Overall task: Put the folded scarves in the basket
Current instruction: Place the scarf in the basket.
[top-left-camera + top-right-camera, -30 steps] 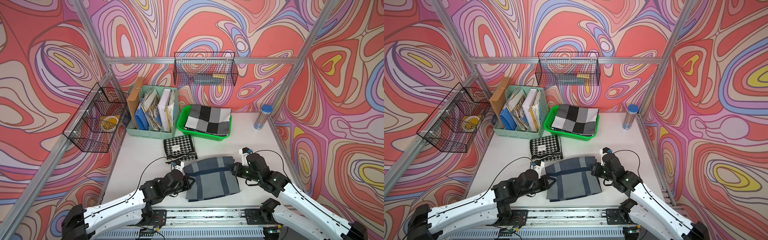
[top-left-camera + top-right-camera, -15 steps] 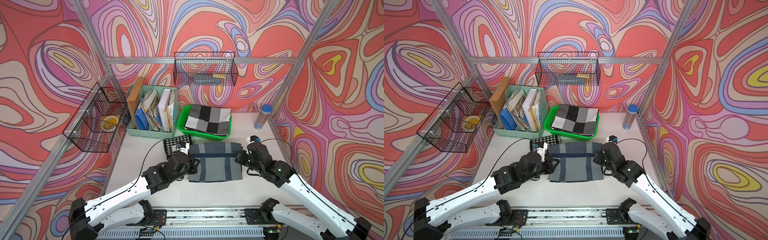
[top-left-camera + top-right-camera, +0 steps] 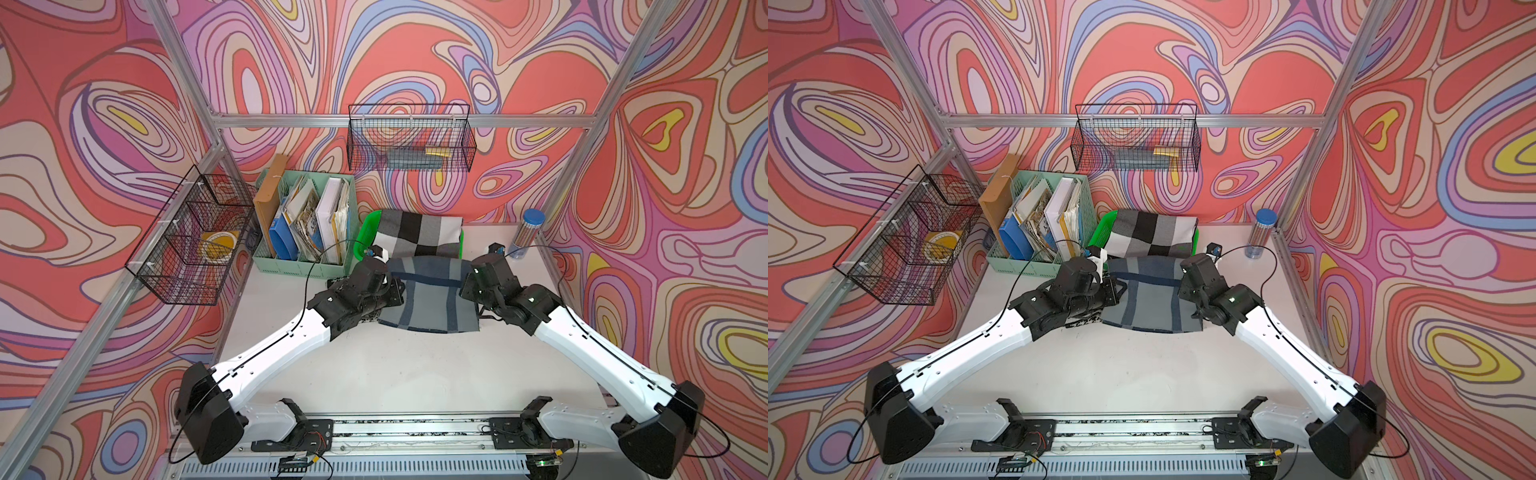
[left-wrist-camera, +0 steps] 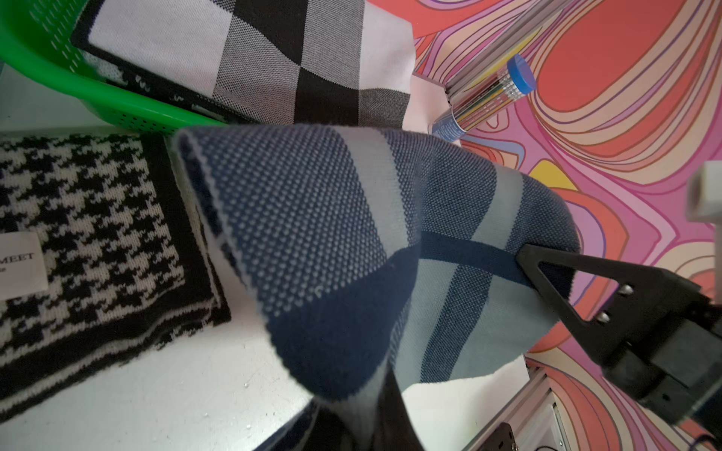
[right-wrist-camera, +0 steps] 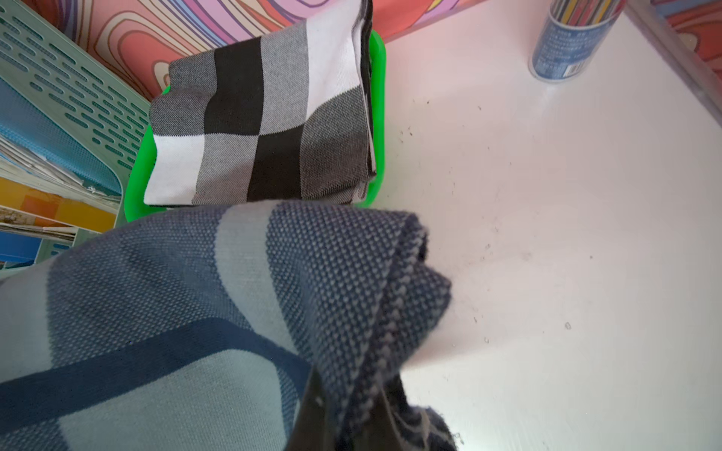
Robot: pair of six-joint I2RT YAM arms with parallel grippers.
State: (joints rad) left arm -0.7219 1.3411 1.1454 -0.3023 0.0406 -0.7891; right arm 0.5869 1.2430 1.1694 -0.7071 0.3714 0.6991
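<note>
While both my arms reach toward the back of the bench (image 3: 395,374), I've got the folded scarf (image 3: 428,299), blue-grey with navy stripes, stretched between them and up off the surface! My left gripper (image 3: 394,291) is clamped tight on its left edge, and my right gripper (image 3: 468,286) is pinched down on its right edge; the left wrist view catches that black fingertip (image 4: 527,257) biting into the cloth. The scarf's far edge hangs right at the near rim of the basket (image 3: 366,232), bright green at the bench's back edge, but it isn't inside. A black, white and grey checked scarf (image 3: 419,232) lies in the basket. Under my left gripper a houndstooth scarf (image 4: 78,218) lies flat on the bench, just in front of the basket. The mint file organiser (image 3: 303,266) stands back left, and the pencil tube (image 3: 525,235) stands by the back right corner.
</note>
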